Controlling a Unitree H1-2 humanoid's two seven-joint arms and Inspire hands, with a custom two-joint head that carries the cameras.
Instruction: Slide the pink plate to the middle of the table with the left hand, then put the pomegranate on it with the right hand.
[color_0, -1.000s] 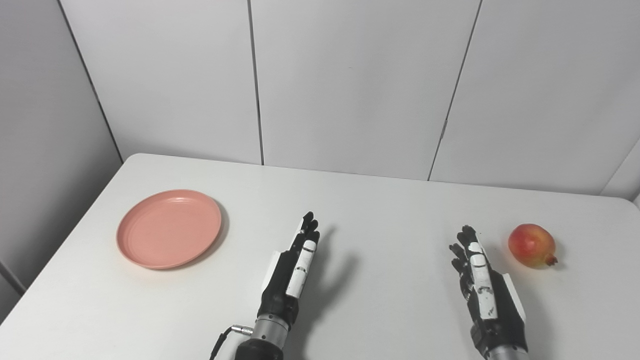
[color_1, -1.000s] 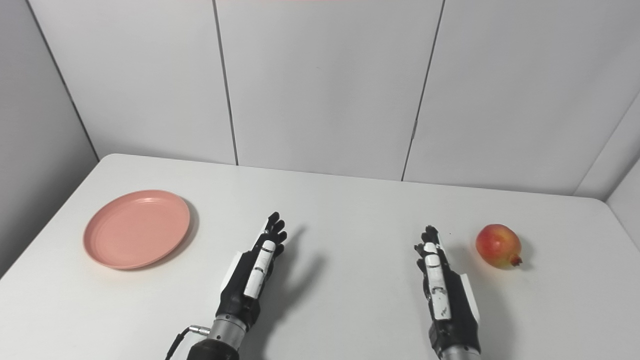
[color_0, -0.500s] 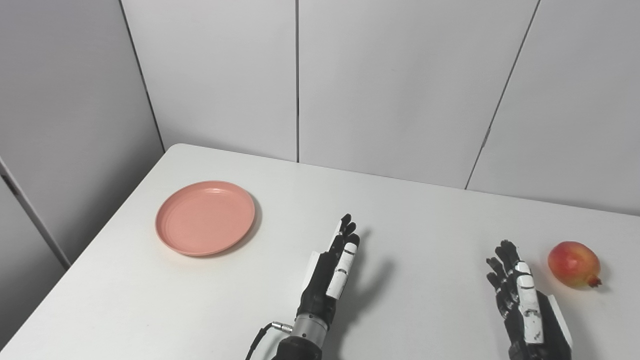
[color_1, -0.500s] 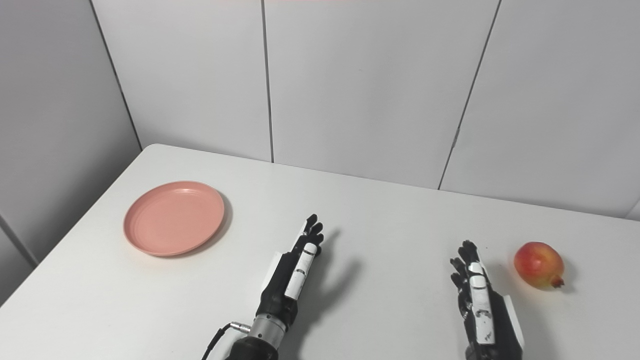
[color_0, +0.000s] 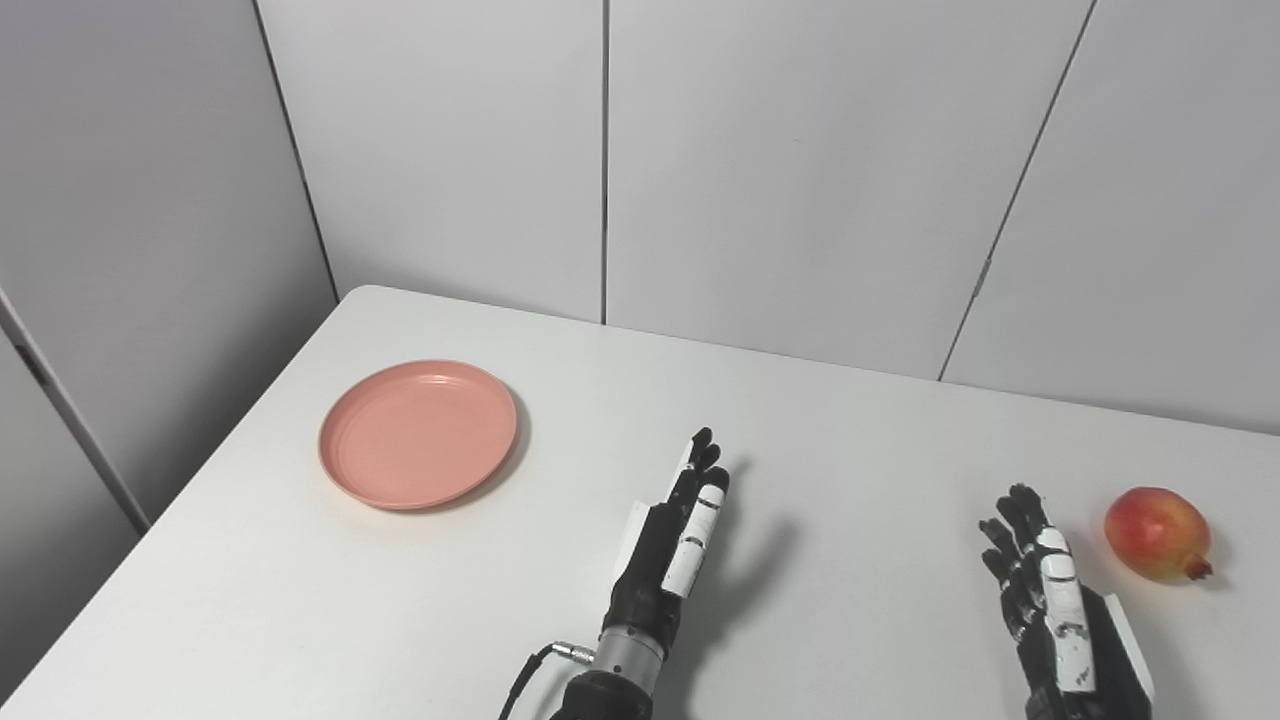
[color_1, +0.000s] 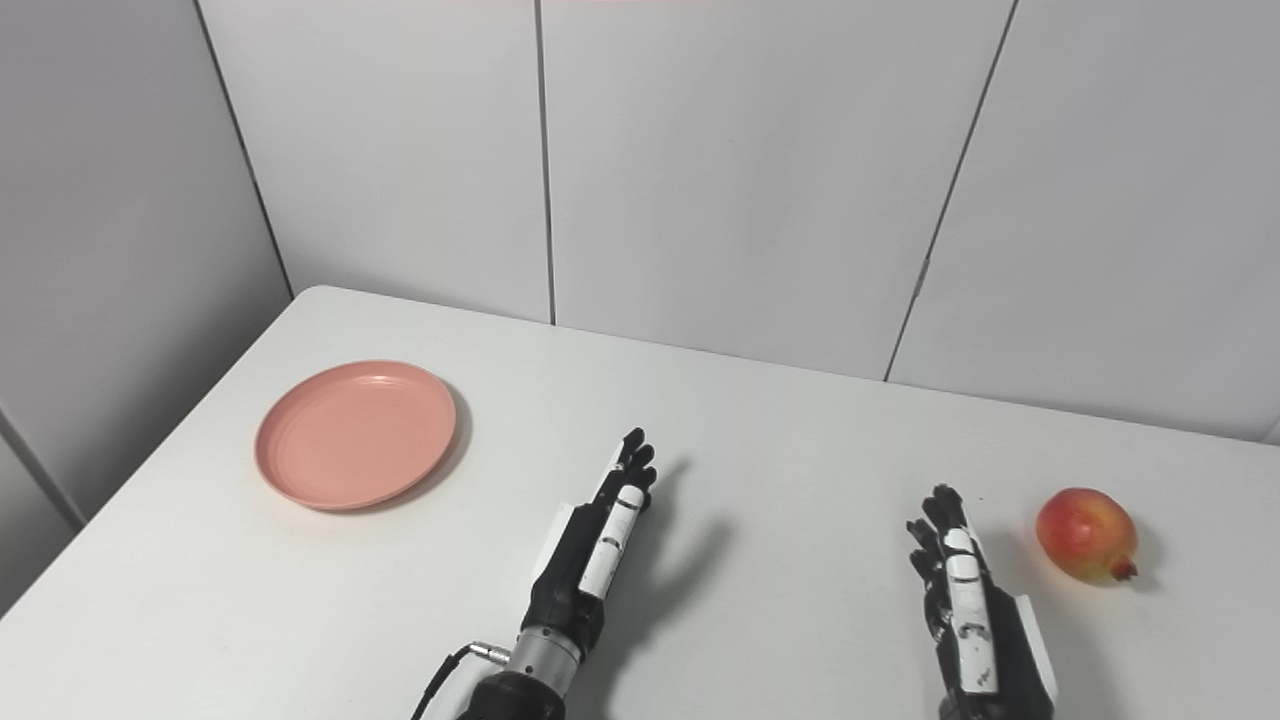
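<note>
At left of the frame the pink plate (color_0: 418, 433) lies untouched on the worktop (color_0: 850, 420), pomegranate (color_0: 1155, 519) far right; both the left robot hand (color_0: 672, 535) and right robot hand (color_0: 1050, 600) are spread empty, so the left should press fingertips on the plate's far rim and drag gently.

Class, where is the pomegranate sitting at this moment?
The pomegranate lies on the table's right side, just beyond and right of the open right hand, far from the pink plate.
</note>
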